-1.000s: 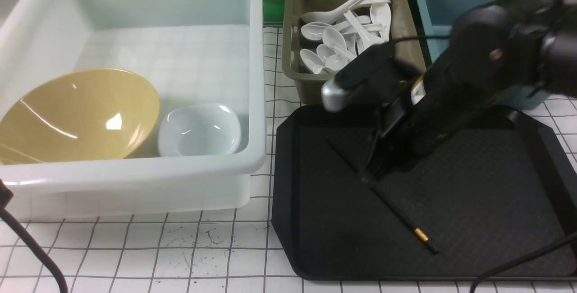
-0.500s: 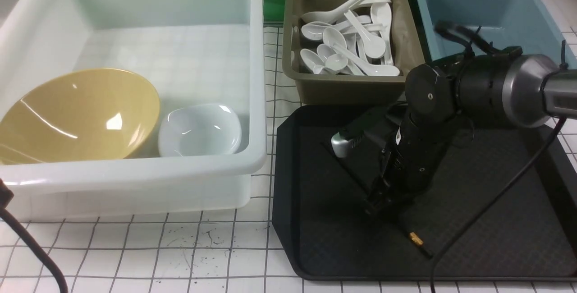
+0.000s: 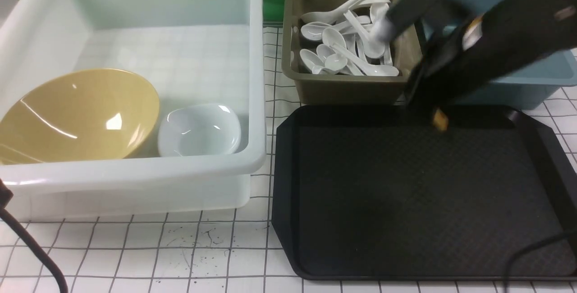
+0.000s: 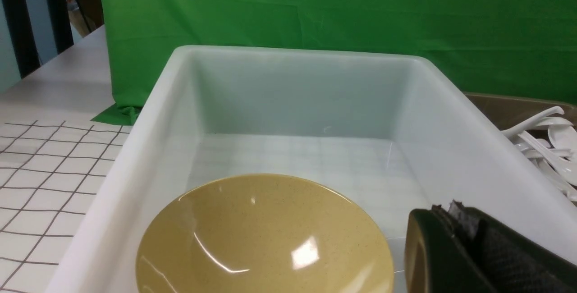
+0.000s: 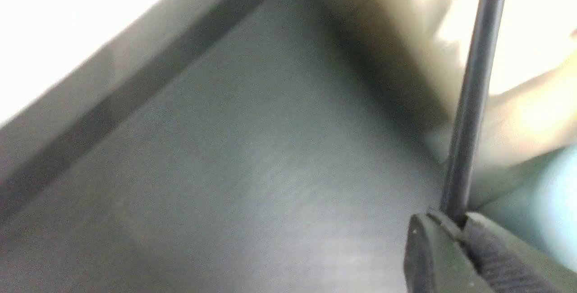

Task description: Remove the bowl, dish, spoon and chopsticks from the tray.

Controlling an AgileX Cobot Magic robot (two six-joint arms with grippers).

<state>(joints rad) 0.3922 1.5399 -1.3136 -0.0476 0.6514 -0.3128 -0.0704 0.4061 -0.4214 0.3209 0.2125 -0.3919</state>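
- Change from a second ago: the right claw [image 5: 457,225], then low over the large flat black plastic tray [image 3: 405,194], now rides high at the tray's far edge, in front of the blue deep bin [image 3: 532,85]. The thin long black chopsticks [image 5: 473,94] are off the tray surface with it.
- Right claw: clenched on the chopsticks, with a long stretch of shaft standing out beyond its tips. The wrist view is blurred and only one rod is distinct, so I cannot tell whether both are pinched.
- Gold band [image 3: 440,121]: shows under the arm, just above the tray's far rim.
- Left claw [image 4: 446,221]: clenched, nothing between its tips, hanging over the translucent white plastic tub [image 3: 135,171].
- Tub contents: glossy mustard-yellow conical bowl [image 3: 76,112], tilted, with the small white rounded-square dish [image 3: 198,130] just beside it.
- Brown deep bin [image 3: 342,88]: a heap of glossy white soup spoons [image 3: 347,36]. The task's own spoon cannot be singled out.
- Tray: no tableware seen on it.
- Handling, judged: the chopsticks are light, stiff, smooth and thin, so they are likely to swivel, slide or scissor apart in a narrow pinch. A hold nearer mid-length, across both sticks, would be steadier.
- Bench [image 3: 135,248]: white, gridded.
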